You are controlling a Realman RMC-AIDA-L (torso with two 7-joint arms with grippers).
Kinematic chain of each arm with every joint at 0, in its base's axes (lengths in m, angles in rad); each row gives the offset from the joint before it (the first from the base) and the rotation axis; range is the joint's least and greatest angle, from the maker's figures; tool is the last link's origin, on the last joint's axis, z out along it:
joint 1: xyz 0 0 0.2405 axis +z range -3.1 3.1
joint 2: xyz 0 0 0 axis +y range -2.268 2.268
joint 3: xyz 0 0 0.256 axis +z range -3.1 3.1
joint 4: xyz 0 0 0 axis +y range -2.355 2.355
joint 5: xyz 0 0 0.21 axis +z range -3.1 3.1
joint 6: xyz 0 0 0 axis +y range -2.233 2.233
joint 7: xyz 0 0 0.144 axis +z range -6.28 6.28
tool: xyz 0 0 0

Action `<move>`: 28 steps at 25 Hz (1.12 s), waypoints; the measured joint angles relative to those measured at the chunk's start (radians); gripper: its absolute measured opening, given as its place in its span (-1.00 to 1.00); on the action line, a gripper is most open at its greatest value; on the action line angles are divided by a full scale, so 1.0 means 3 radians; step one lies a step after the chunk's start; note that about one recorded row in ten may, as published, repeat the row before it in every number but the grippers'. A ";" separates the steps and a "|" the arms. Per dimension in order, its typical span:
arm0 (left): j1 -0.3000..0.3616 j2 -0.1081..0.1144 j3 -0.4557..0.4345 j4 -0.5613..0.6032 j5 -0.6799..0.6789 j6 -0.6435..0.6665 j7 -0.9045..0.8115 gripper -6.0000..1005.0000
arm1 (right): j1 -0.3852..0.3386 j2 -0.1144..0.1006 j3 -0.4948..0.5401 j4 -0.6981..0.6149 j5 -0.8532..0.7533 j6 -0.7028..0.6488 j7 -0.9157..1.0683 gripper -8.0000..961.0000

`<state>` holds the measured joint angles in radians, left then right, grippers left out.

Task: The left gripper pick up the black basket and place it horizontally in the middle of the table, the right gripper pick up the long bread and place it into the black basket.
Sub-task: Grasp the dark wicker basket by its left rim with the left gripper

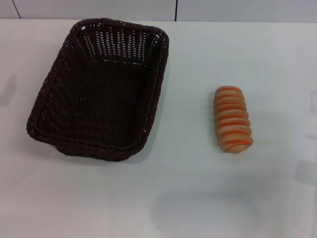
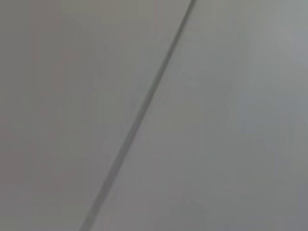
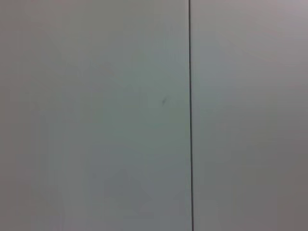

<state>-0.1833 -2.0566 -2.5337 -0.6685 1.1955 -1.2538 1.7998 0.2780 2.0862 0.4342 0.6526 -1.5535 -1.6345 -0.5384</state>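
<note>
The black basket (image 1: pixel 101 89) lies empty on the left half of the white table (image 1: pixel 188 188), its long side running away from me and slightly tilted. The long bread (image 1: pixel 232 119), tan with orange ridges, rests on the table to the basket's right, well apart from it, also lengthwise away from me. Neither the left gripper nor the right gripper shows in any view. Both wrist views show only a plain grey surface crossed by a thin dark seam.
A pale wall with dark vertical seams (image 1: pixel 176 10) runs along the table's far edge. White tabletop stretches between basket and bread and in front of both.
</note>
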 joint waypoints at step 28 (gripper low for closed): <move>-0.0073 -0.0025 0.1510 -0.3480 0.3722 -0.0346 -0.4347 0.21 | -0.0009 -0.0005 0.0015 -0.0013 0.0001 -0.0010 0.0003 0.49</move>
<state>-0.2052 -2.0641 -2.0807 -1.7125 2.3120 -1.3577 0.4957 0.2752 2.0846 0.4387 0.6486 -1.5531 -1.6373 -0.5374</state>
